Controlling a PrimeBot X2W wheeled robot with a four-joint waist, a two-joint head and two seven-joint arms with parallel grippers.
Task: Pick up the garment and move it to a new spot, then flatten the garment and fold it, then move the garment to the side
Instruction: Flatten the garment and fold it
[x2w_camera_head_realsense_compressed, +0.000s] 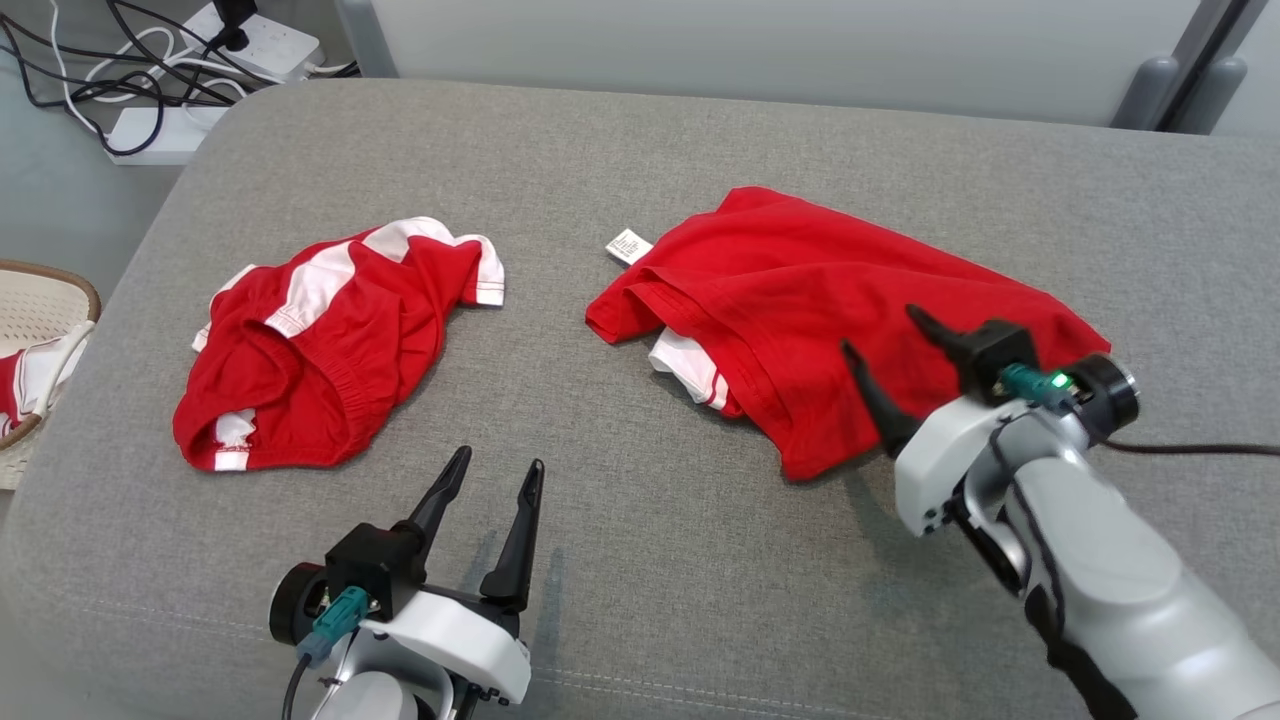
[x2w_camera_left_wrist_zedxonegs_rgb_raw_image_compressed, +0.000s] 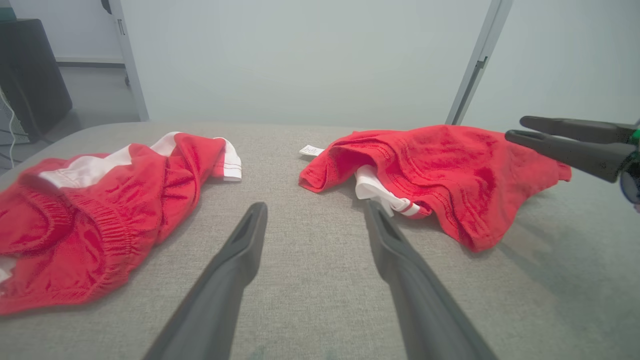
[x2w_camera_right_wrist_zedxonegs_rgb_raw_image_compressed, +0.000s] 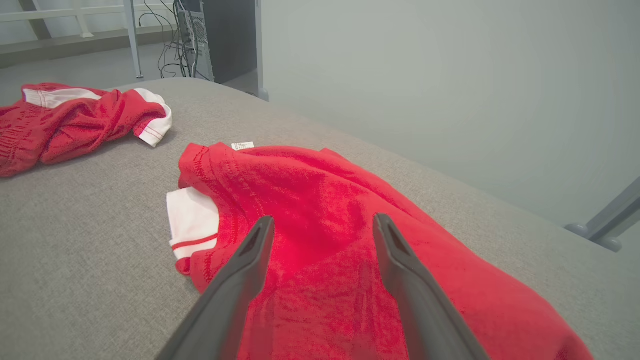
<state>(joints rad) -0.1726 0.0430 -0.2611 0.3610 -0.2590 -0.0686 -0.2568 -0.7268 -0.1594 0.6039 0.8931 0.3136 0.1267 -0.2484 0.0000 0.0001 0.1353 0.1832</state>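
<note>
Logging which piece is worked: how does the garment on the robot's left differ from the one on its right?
The left garment shows broad white bands and an elastic waistband; the right garment is almost all red on top, with a white label at its edge. The left garment is bunched; the right garment lies flatter. The open right gripper is over the right garment, none over the left garment. Both are red and white.

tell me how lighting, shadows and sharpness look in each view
Head view: soft even light, sharp, faint shadows by the left gripper and right gripper. Left wrist view: wide-lens stretch at edges. Right wrist view: red shirt oversaturated between the fingers.
</note>
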